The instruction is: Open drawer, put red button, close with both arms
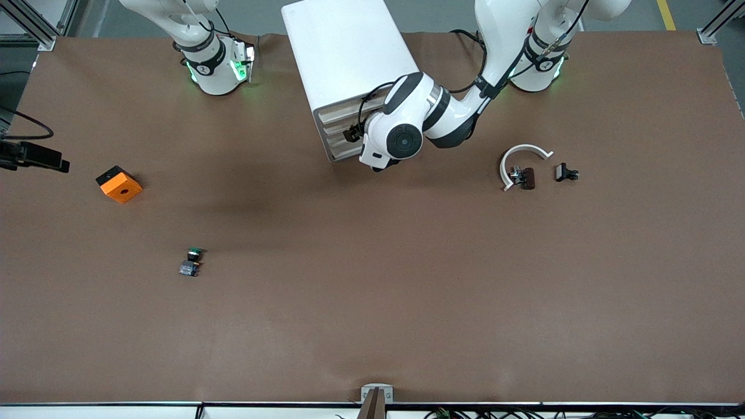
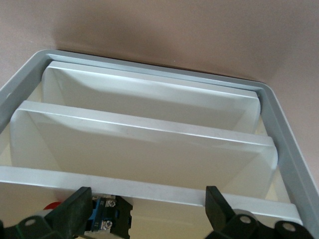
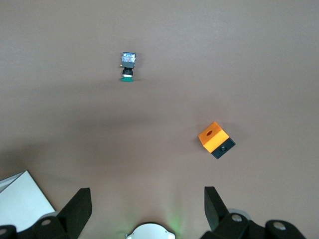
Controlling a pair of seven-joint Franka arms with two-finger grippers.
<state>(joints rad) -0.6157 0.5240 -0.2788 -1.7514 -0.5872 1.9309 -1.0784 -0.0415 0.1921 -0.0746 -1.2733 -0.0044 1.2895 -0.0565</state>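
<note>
The white cabinet (image 1: 349,58) stands between the arms' bases, its drawer fronts (image 1: 340,137) facing the front camera. My left arm reaches to those fronts, and its wrist (image 1: 396,139) hides the gripper there. In the left wrist view my left gripper (image 2: 145,209) is open, with its fingers on the near side of the white front edge (image 2: 149,186) of the nearest drawer. The red button (image 2: 107,221) lies inside that drawer close by one finger (image 2: 75,209), blue-grey body showing and a sliver of red cap. My right gripper (image 3: 147,209) is open and empty, held high above the table.
A green-capped button (image 1: 192,261) and an orange block (image 1: 119,184) lie toward the right arm's end; both also show in the right wrist view, the button (image 3: 128,64) and the block (image 3: 215,140). A white curved piece (image 1: 521,160) and two small dark parts (image 1: 566,173) lie toward the left arm's end.
</note>
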